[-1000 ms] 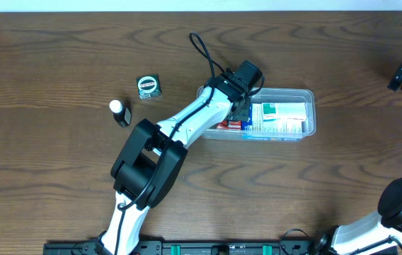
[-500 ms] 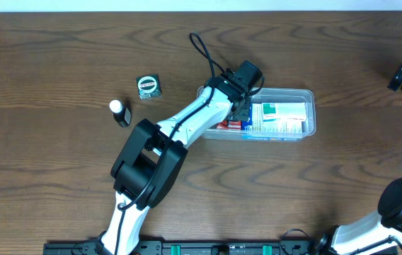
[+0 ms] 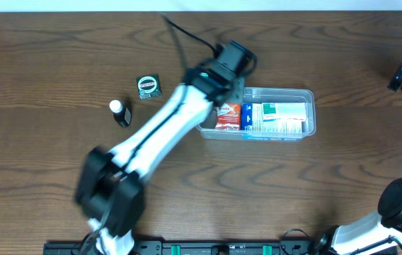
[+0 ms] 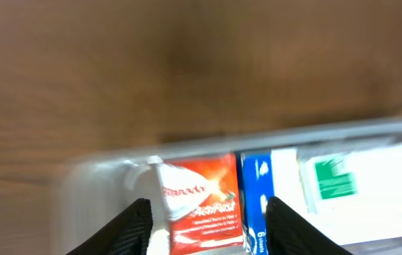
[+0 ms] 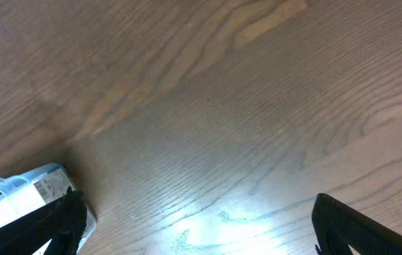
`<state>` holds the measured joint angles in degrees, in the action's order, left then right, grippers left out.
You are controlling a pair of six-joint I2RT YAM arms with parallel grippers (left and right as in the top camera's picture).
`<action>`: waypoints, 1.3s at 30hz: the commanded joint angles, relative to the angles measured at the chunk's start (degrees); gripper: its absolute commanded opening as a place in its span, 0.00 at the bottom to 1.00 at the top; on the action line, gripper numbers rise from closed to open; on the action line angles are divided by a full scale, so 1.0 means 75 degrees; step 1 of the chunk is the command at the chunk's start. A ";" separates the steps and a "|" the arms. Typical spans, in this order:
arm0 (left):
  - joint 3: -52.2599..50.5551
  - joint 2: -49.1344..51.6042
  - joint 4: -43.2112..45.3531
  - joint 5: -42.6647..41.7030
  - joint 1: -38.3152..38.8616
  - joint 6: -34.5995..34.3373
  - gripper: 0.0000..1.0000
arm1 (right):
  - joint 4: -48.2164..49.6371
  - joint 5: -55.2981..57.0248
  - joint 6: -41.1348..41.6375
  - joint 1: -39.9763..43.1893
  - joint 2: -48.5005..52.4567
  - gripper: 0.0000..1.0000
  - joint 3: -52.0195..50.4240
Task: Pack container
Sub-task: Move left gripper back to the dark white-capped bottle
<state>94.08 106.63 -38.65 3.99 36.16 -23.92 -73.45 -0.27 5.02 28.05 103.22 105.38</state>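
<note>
Clear container (image 3: 311, 122) runs left-right | left pincer (image 4: 208, 221) half-open, empty, above its left end | bottle (image 3: 119, 112) lies further left, nearest left arm

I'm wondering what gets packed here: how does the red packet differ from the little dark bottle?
The red packet lies inside the clear container, beside a blue box; the small bottle sits out on the table, left of it. The packet is flat, rectangular, red with white lettering; the bottle is rounded and dark with a white cap. Both are far smaller than the container.
</note>
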 commanded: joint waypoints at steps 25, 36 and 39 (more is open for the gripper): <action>-0.0015 -0.0490 -0.2384 0.0694 -0.4147 0.0997 0.93 | -0.0003 -0.0023 0.0093 0.0023 -0.0119 0.99 0.0096; -0.0020 0.0367 -0.2646 -0.0111 -0.4497 0.1530 0.93 | -0.0003 -0.0023 0.0093 0.0023 -0.0119 0.99 0.0096; -0.0020 0.0452 -0.2757 -0.0143 -0.4596 0.1542 0.93 | -0.0003 -0.0023 0.0096 0.0023 -0.0119 0.99 0.0096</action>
<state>94.11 109.27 -58.54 4.54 2.70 -14.09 -73.47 -0.27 5.04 28.05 103.22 105.38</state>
